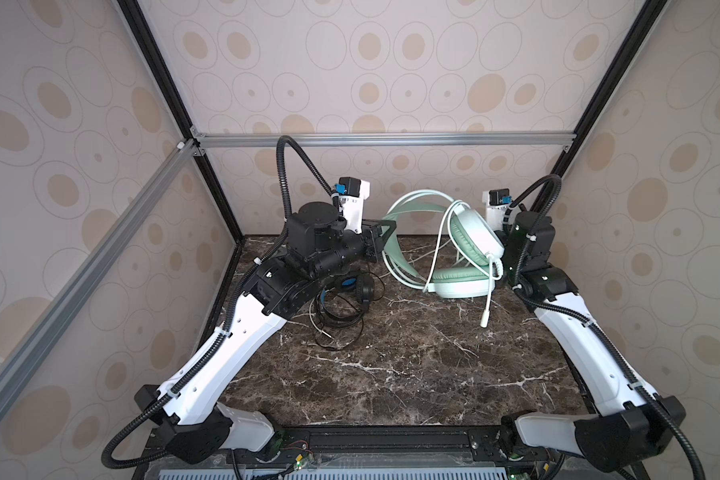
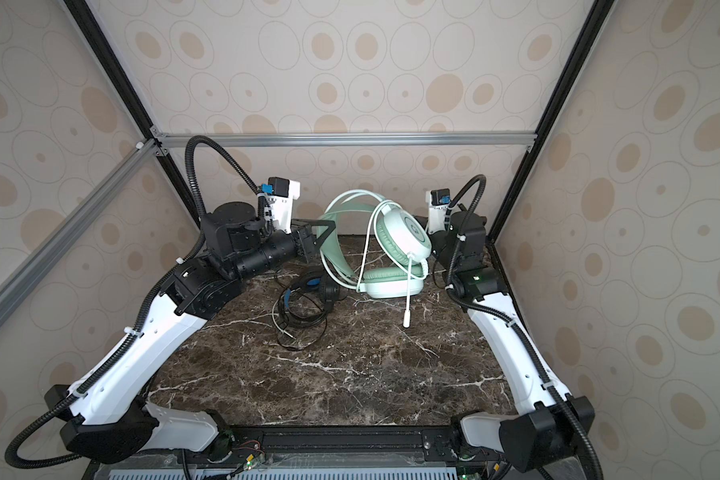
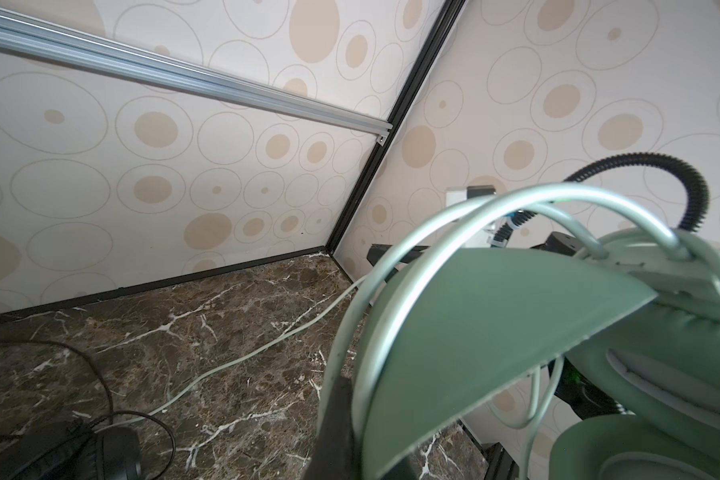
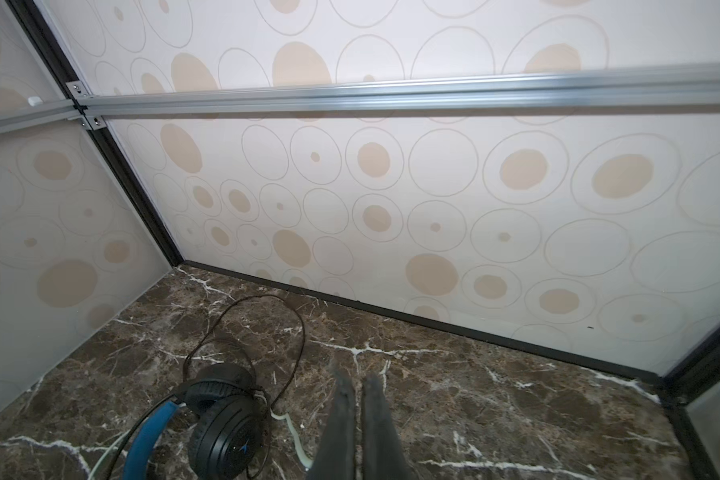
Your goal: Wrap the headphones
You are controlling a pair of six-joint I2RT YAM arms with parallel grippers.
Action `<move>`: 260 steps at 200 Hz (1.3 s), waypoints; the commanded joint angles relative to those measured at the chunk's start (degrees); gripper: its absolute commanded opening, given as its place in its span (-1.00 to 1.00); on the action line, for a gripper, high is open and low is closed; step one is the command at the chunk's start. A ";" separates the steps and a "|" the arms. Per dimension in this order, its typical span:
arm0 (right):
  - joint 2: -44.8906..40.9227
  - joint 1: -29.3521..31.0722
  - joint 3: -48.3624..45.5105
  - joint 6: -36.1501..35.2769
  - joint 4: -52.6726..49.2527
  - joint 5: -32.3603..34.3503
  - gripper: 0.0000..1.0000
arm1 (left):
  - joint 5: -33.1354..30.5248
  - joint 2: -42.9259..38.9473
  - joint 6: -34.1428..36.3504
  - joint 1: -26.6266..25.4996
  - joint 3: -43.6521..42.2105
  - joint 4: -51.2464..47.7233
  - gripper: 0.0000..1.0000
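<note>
The left gripper (image 1: 386, 235) is shut tight on the soft band of the mint-green headset (image 1: 472, 239) and holds that band up off the table (image 1: 391, 374). In the left wrist view one dark finger (image 3: 335, 419) sits right against the band. The right gripper (image 4: 355, 376) has its two jaws pressed together, and nothing shows between them. In both top views it is hidden behind the green headset. One green ear cup hangs above the table near the back right, and the other cup stands tilted above it. The pale cord (image 3: 225, 365) trails across the table and loops over the band, and a white mic stick (image 1: 484, 318) points down. The black headset (image 1: 364, 289) lies on the table just by the left arm, apart from the green one, with its thin black cord (image 1: 339, 323) in loose rings beside it
</note>
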 commanded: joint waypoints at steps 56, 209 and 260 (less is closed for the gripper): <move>-8.87 -0.40 5.97 -9.68 -12.07 6.31 -1.00 | -0.35 -1.72 -7.07 0.96 -2.52 16.62 -1.00; -20.20 -0.40 3.74 -15.00 -31.88 15.97 -1.00 | 0.92 -0.61 -9.51 1.94 -4.00 21.39 -1.00; -22.88 0.15 -7.33 -6.38 -26.29 6.11 -1.00 | 1.10 -1.05 -11.34 2.41 -5.52 22.99 -1.00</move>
